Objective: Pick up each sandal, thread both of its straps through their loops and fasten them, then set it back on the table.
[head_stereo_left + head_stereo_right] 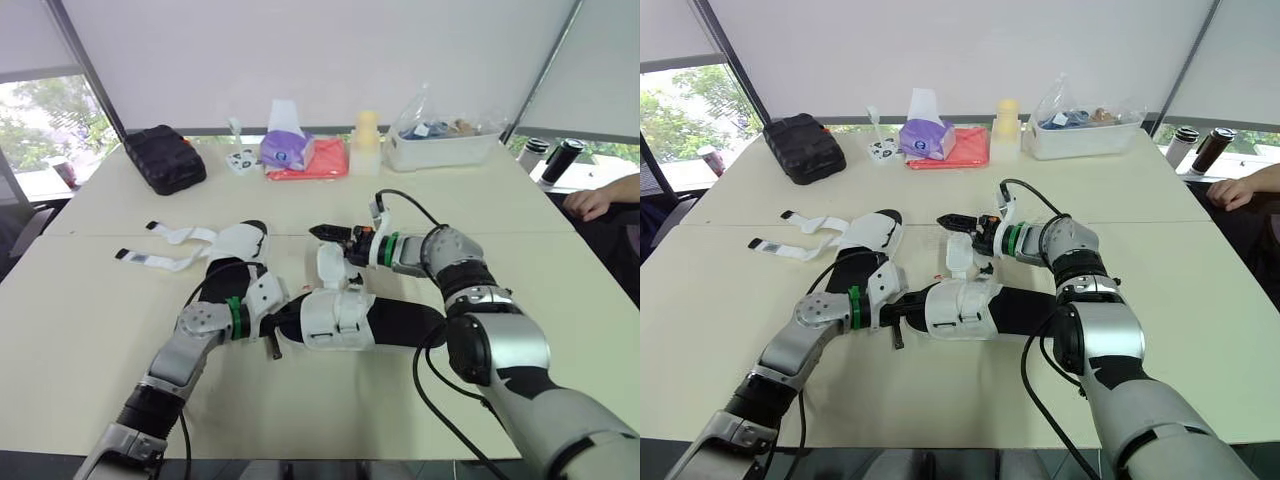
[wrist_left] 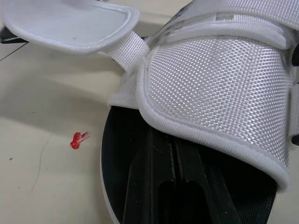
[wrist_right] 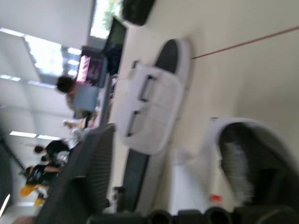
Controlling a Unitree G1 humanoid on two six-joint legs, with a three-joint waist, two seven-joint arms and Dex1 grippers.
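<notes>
My left claw (image 1: 275, 328) clamps the sandal (image 1: 335, 318) just ahead, so I'd hold it steady while my right claw (image 1: 322, 233), still open and empty, takes the loose strap (image 1: 329, 265) just beneath it.

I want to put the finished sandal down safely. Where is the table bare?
Bare: the table on its right side, from bin to near edge; its left front, from straps to near edge. Crowded: far edge (pouch, tissues); middle: near sandal, far sandal.

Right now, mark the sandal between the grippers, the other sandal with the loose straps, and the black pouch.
near sandal (image 1: 338, 318): left eye view, on its white upper.
far sandal (image 1: 240, 241): left eye view, on its white upper.
black pouch (image 1: 165, 158): left eye view, middle of its top.
</notes>
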